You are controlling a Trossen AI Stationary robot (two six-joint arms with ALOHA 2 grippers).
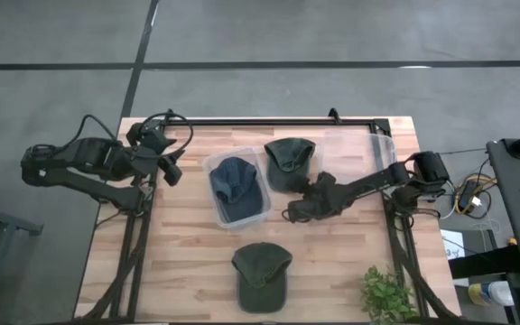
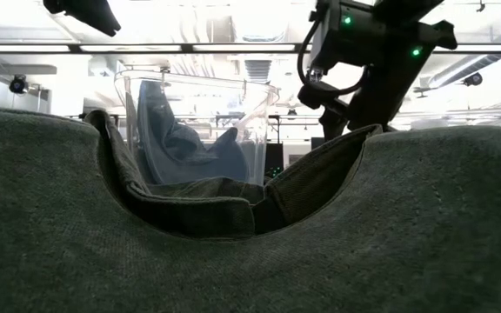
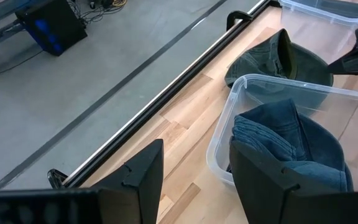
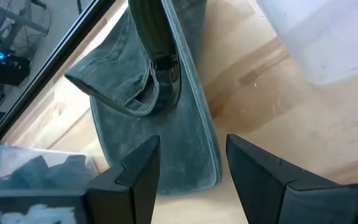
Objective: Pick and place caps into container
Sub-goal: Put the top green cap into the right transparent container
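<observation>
Right hand, fingers spread and empty, hovers at the 5 o'clock edge of the olive cap lying on the surface beside the container; closing here could pinch only the stiff brim, letting the cap slip.

The high camera looks straight down on the whole counter. The low camera sits at counter height, pressed close against an olive cap, facing the room. Each wrist camera peers closely forward past its own claw; left wrist and high views share the clear container.
</observation>
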